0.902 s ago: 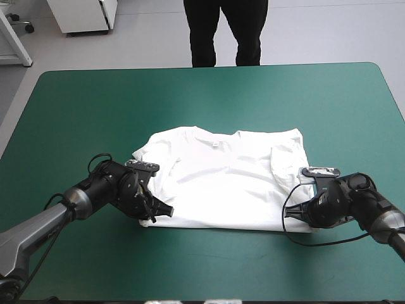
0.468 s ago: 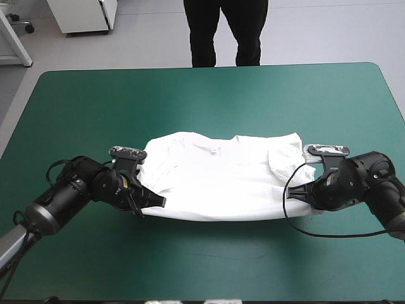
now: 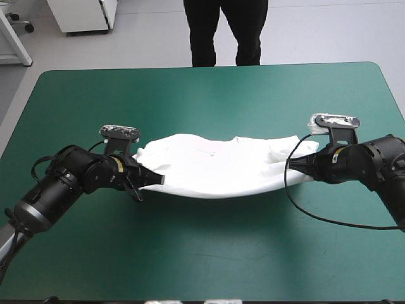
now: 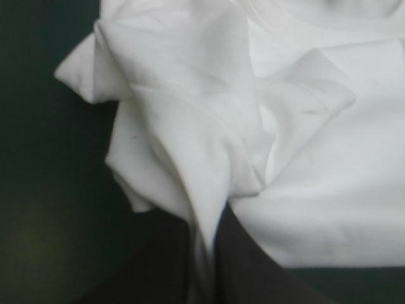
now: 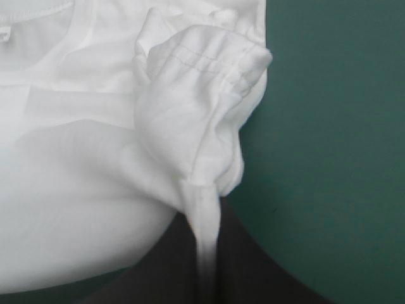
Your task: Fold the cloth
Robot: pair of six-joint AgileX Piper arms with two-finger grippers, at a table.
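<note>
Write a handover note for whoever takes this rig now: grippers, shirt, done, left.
Left gripper: shut on the T-shirt at its near left corner.
Right gripper: shut on the near right corner.
T-shirt: mid-table, near edge raised and sagging between them, collar side on the teal-green cover.
Done: both corners gripped, lifted.
To do: probably carry the edge over to the collar side, lay flat, release.

White T-shirt (image 3: 221,166) hangs stretched mid-table; near edge lifted, sagging in the middle.
</note>
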